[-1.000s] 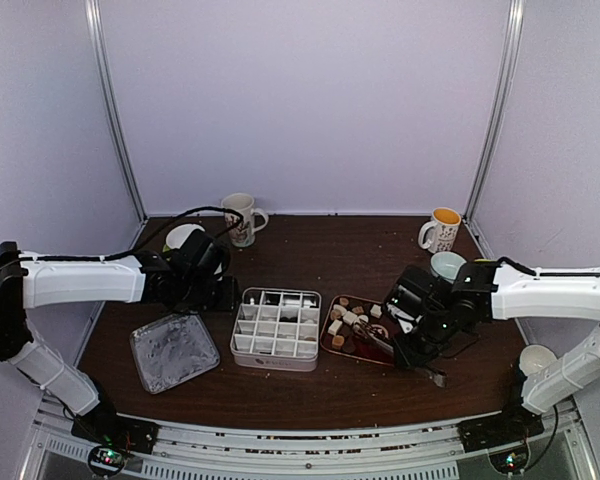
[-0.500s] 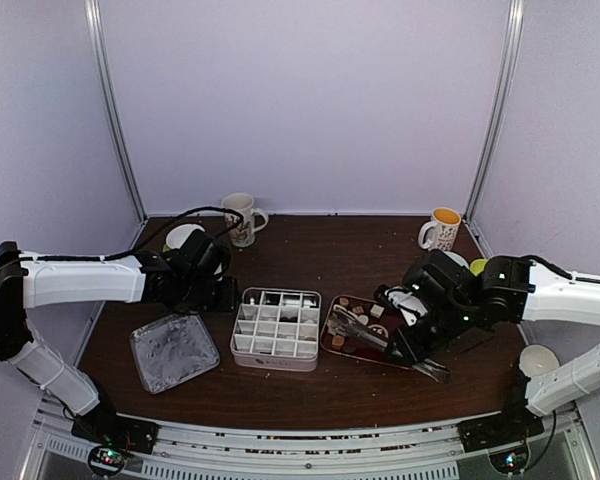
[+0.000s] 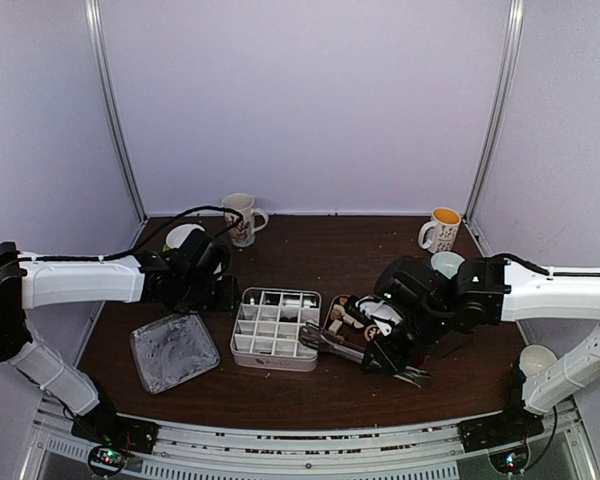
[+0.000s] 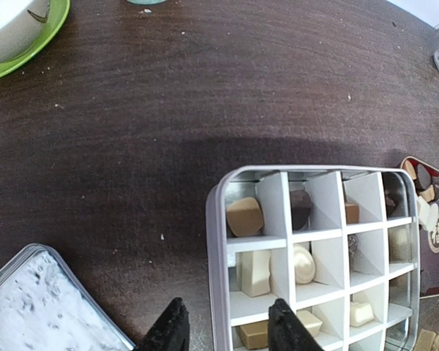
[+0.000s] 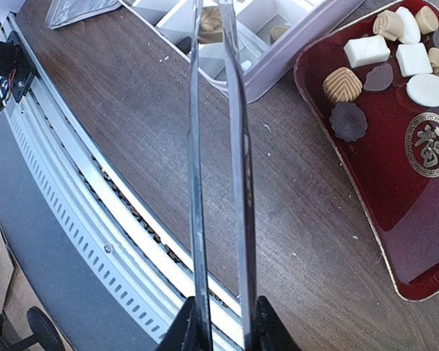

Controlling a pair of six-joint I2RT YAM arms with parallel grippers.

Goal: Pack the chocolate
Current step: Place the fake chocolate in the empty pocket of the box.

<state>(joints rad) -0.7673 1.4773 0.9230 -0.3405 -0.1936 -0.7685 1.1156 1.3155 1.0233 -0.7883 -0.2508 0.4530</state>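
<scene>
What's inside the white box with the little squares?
Inside the divided box sit chocolate pieces: tan, dark and cream. Tall dividers hide some cells' bottoms, so I cannot tell about those.

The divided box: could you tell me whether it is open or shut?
Open. The box has no lid on; its compartments show, several holding chocolates. What looks like its lid lies left of it.

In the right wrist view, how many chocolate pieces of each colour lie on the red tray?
White chocolate pieces: 4
Tan chocolate pieces: 4
Dark brown chocolate pieces: 3, one cut by the frame edge
Total on the glossy red tray: 11
</scene>
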